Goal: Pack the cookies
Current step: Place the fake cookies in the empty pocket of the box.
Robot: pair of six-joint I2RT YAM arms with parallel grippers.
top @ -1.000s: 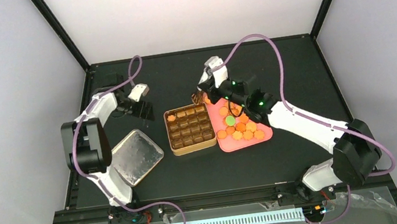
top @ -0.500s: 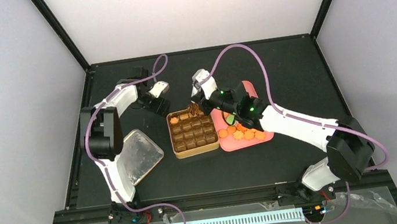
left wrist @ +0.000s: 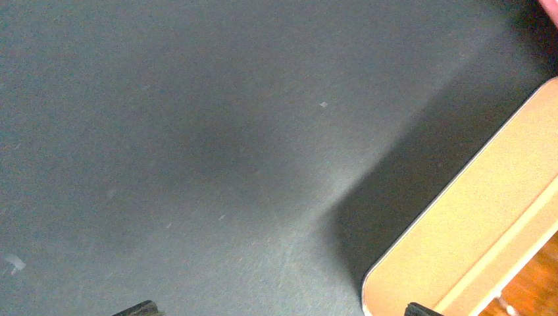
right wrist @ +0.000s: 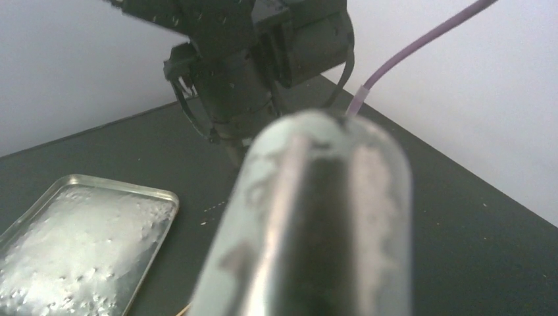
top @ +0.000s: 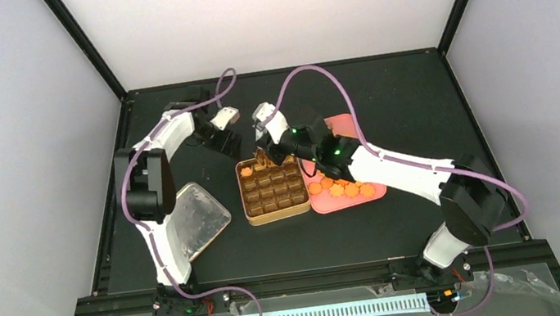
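The right hand [top: 264,145] is clamped on the metal tongs [top: 263,159], whose tips hang over the top row of the brown tin [top: 278,214] at the frame's centre, just right of the one orange cookie [top: 246,170] in its upper-left compartment. The other cookies [top: 339,189] lie on the pink tray [top: 351,127] just right of the tin. The left hand [top: 224,139], above the tin's upper-left corner, gapes wide and holds nothing; the silver lid [top: 196,218] lies on the worktop [top: 383,94] at lower left.
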